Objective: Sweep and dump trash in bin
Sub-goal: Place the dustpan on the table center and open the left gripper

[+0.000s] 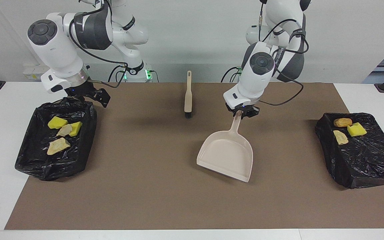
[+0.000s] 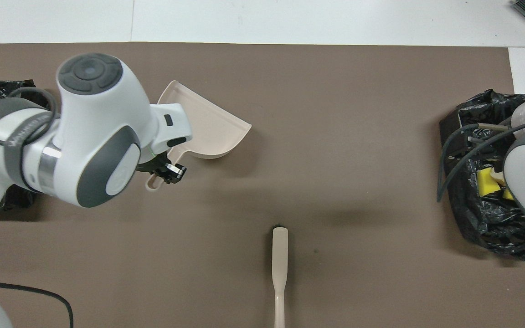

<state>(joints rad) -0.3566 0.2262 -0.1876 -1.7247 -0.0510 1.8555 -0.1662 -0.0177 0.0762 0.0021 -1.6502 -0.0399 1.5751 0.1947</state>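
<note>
My left gripper [image 1: 243,113] [image 2: 162,171] is shut on the handle of the beige dustpan [image 1: 227,155] [image 2: 208,132], over the middle of the brown mat. The pan hangs tilted, its lip low over the mat, and holds nothing. All the trash lies in two black-lined bins. The bin [image 1: 362,160] at the left arm's end holds an orange lump [image 1: 342,122], a yellow chunk [image 1: 356,129] and a tan lump [image 1: 340,137]. The bin [image 1: 35,156] at the right arm's end holds two yellow chunks [image 1: 57,122] and two tan lumps [image 1: 58,146]. My right gripper [image 1: 92,96] hangs open and empty over that bin's rim.
A beige brush [image 1: 188,96] [image 2: 279,269] lies on the mat between the two arm bases, bristles pointing away from the robots. White table borders the brown mat [image 1: 165,193] on every side but the robots'.
</note>
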